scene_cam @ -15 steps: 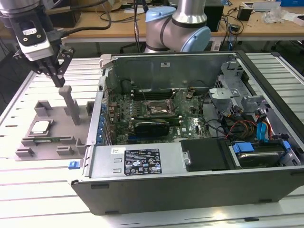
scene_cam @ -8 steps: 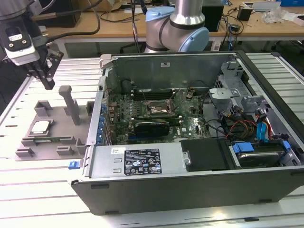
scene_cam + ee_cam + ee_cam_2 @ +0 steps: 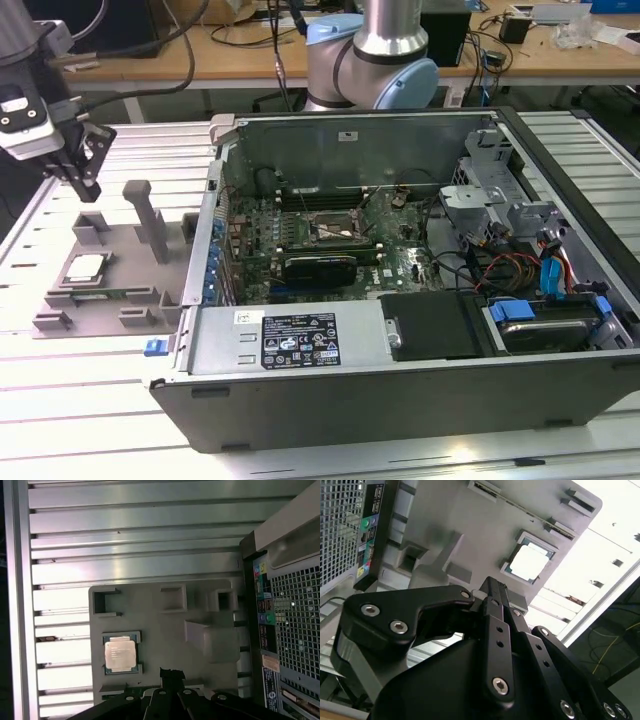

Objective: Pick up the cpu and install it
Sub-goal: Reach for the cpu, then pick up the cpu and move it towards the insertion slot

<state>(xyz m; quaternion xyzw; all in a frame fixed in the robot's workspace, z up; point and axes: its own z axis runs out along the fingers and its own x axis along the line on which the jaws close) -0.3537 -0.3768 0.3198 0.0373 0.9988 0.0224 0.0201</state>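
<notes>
Gripper near one cpu

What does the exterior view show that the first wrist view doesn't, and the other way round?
The exterior view adds the inside of the open computer case, with its metal-framed socket, and the arm's base. The first wrist view adds the case's rear port panel and mesh grille. Both share the cpu lying untouched in the grey fixture, with the gripper hanging clear of it.
</notes>
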